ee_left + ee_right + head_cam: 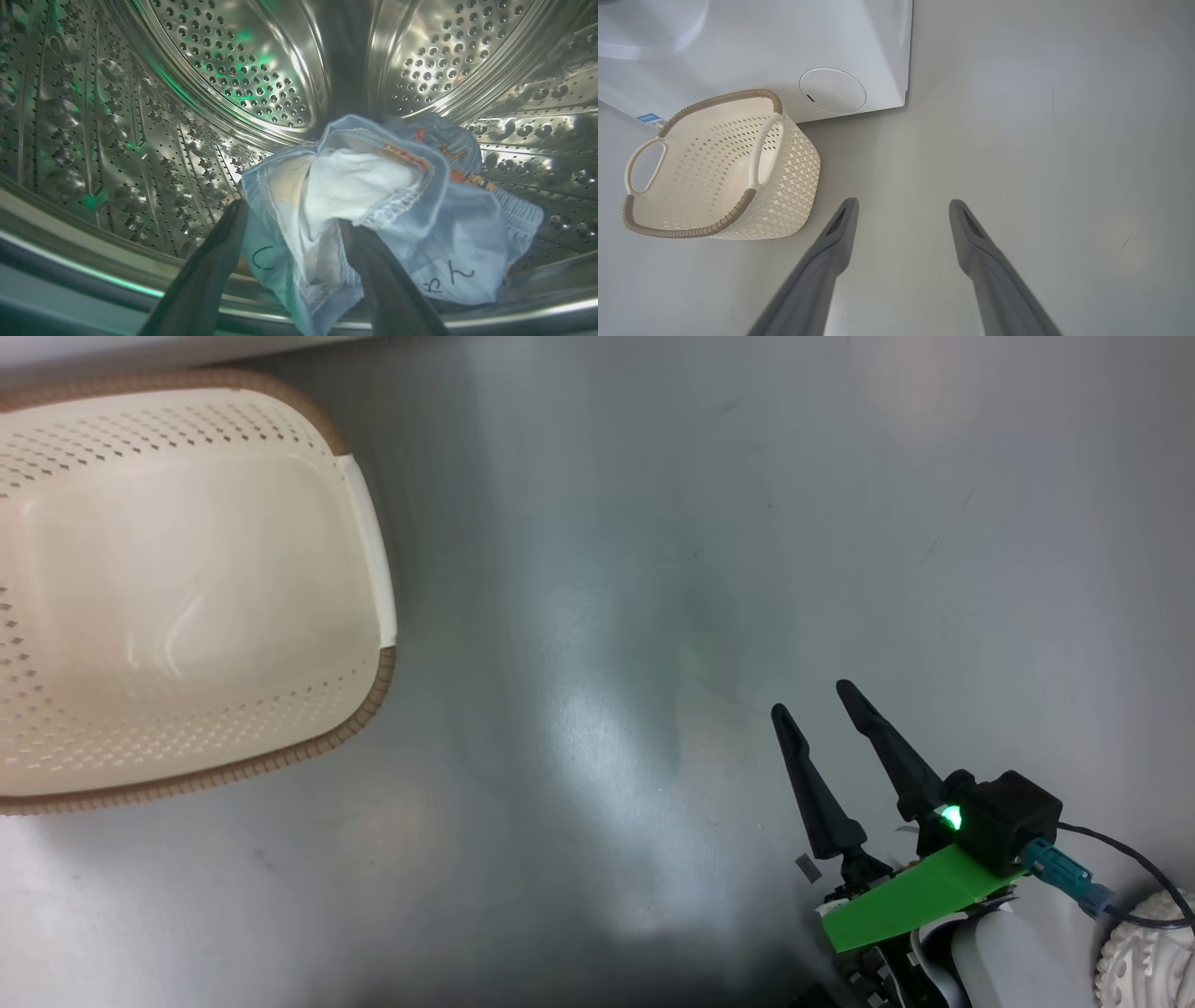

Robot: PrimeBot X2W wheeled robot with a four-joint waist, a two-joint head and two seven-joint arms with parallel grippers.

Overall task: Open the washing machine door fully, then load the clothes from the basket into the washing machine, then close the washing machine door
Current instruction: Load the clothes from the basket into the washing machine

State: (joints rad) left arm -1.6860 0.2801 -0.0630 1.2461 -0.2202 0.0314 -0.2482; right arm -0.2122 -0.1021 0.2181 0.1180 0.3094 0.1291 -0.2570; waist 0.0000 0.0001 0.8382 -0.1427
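My left gripper (293,214) is inside the perforated steel drum (243,70) of the washing machine. Its two dark fingers stand wide apart, open. The clothes (373,186), light-blue pieces with orange-brown print and a pale lining, lie bunched on the drum floor, draped between and over those fingers. The cream basket (369,700) sits on the floor at upper left in the head view, with nothing in it. In the right wrist view the basket (691,232) stands in front of the white washing machine (859,42). My right gripper (811,698) (903,202) hangs open over bare floor. The washing machine door is out of view.
A round white flap (832,91) and a blue label (650,119) mark the washer's lower front. A white ridged object (1144,952), maybe a shoe, lies at the head view's bottom right beside a black cable (1120,854). Grey glossy floor (607,616) spreads right of the basket.
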